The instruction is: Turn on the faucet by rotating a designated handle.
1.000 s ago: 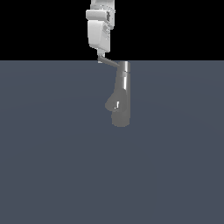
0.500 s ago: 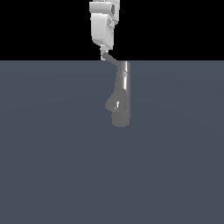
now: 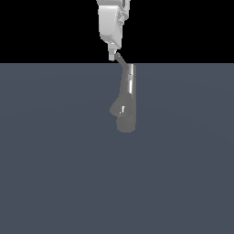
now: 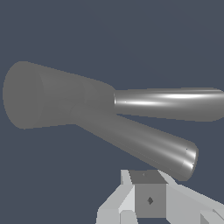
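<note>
The faucet (image 3: 127, 98) is a tall shiny grey column with a stubby spout (image 3: 117, 109) low on its side toward the exterior view's left. The handle (image 3: 121, 59), a thin grey rod, slants up from the top cap toward the exterior view's left. My white gripper (image 3: 111, 55) hangs from above. Its fingers look shut and empty, and their tip is against the handle's free end. In the wrist view the handle (image 4: 162, 148) ends just beside my gripper (image 4: 148, 192), and the faucet's wide body (image 4: 52, 98) lies beyond.
A flat dark grey floor (image 3: 55, 173) surrounds the faucet in the exterior view. Above the horizon line the background is black.
My gripper has moved toward the exterior view's right. The handle has swung with it, from pointing sideways to slanting more steeply up, so its tip now sits closer to the column.
</note>
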